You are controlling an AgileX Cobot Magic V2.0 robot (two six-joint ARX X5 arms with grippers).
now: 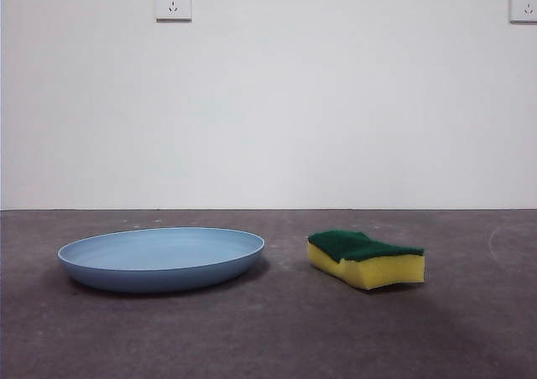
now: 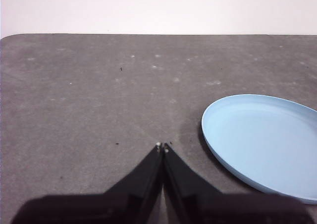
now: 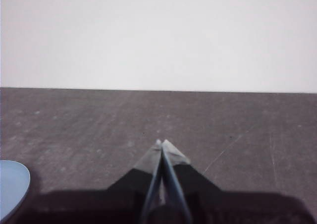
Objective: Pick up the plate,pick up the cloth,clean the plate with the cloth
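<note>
— Two things are sitting on the grey counter (image 1: 268, 337): where exactly?
— The plate (image 1: 161, 257) is lying flat, and the cloth (image 1: 366, 259) is resting apart beside it, green side up.
— And the grippers?
— Left gripper (image 2: 162, 145) is hovering near the plate, jaws pressed together; right gripper (image 3: 162, 142) is likewise keeping its jaws closed, holding nothing.

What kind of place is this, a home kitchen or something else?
Probably a robot test bench, not a kitchen: a bare dark table against a plain white wall with sockets, holding only a blue plate and a sponge.
</note>
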